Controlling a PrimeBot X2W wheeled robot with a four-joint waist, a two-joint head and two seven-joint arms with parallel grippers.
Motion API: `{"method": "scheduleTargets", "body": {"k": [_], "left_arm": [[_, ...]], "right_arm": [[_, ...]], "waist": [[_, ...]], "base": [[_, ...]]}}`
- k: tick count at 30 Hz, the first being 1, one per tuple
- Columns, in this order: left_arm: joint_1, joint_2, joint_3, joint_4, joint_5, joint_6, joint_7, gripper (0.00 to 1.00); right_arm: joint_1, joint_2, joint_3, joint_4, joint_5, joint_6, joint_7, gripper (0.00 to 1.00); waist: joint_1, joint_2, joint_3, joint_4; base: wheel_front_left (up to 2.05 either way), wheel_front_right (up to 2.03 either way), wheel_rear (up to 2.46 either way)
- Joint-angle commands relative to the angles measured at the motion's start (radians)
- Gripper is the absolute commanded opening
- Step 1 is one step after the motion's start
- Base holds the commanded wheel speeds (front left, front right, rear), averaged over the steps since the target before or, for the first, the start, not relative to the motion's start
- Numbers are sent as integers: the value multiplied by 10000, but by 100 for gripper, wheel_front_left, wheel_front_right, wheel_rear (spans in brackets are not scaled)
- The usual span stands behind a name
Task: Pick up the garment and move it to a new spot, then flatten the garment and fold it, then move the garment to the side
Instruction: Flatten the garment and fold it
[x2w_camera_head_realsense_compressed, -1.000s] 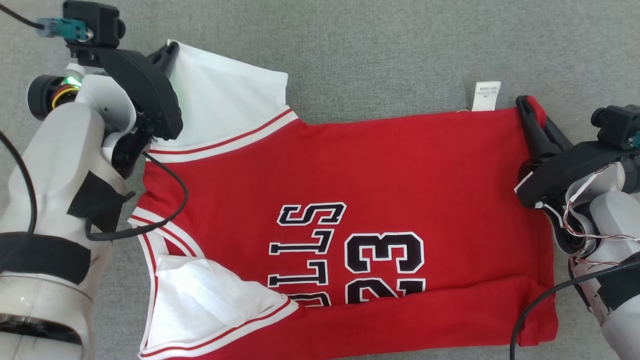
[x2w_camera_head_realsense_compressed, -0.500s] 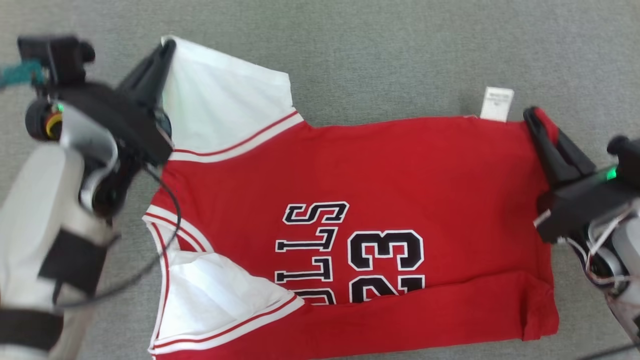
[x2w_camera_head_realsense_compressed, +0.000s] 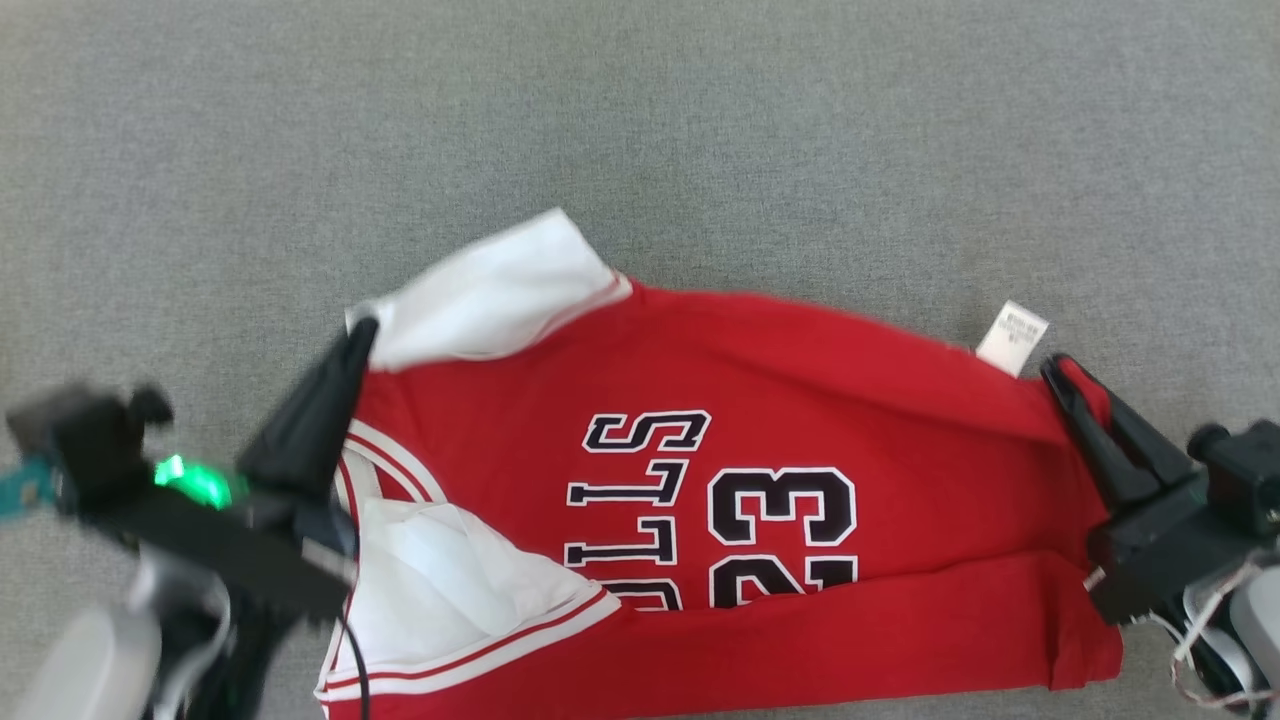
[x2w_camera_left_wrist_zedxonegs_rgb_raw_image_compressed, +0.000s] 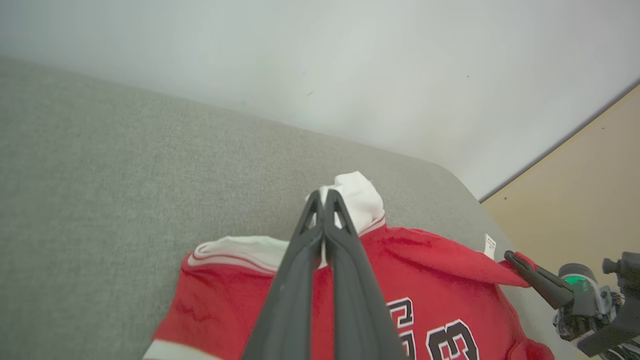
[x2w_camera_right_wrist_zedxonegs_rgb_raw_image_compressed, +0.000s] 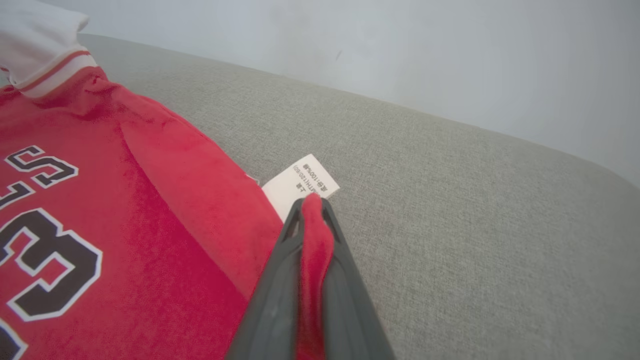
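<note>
- A wide, flat, grey cloth surface (x2w_camera_head_realsense_compressed: 700, 150) is seen under everything. A pale wall (x2w_camera_left_wrist_zedxonegs_rgb_raw_image_compressed: 350, 75) is seen behind it.
- A red cloth sports shirt (x2w_camera_head_realsense_compressed: 800, 400) with white sleeves and black letters and numbers is laid on the near middle part of the grey surface. It is turned sideways, with the neck end toward the robot's left and the bottom hem toward the right. Its near edge is folded over, so the low part of the numbers is covered.
- The far edge of the shirt is stretched between the two grippers.
- The far white sleeve (x2w_camera_head_realsense_compressed: 500, 300) is pinched by the left gripper (x2w_camera_head_realsense_compressed: 362, 332). Its two long dark fingers are pressed tight together on the cloth.
- The far red corner of the hem is pinched by the right gripper (x2w_camera_head_realsense_compressed: 1062, 368). A bit of red cloth is squeezed between its fingers.
- A small white label (x2w_camera_head_realsense_compressed: 1012, 338) is seen sticking out from the far edge, just beside the right gripper's tips.
</note>
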Motion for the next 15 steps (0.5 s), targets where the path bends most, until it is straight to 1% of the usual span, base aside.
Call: {"method": "scheduleTargets", "body": {"k": [1,5,7,15], "left_arm": [[392,30,69,-226,-217,55,-49,0],[1788,104,193,-1178,-476,300,-90,0],[2357,77,205,-1437,-608,385,-136,0],[3907,-8,298,-1679,-993,582,-302,0]], "right_arm": [[186,100,-102,-44,24,-3,-65,0],[736,303,-503,-122,108,-3,-76,0],[979,425,-656,-270,121,-3,-59,0],[2030,895,-1504,-629,197,-3,-63,0]], "waist": [[1,0,-41,10],[1,0,-151,45],[1,0,-207,81],[1,0,-433,167]], "base": [[0,0,0],[0,0,0],[0,0,0],[0,0,0]]}}
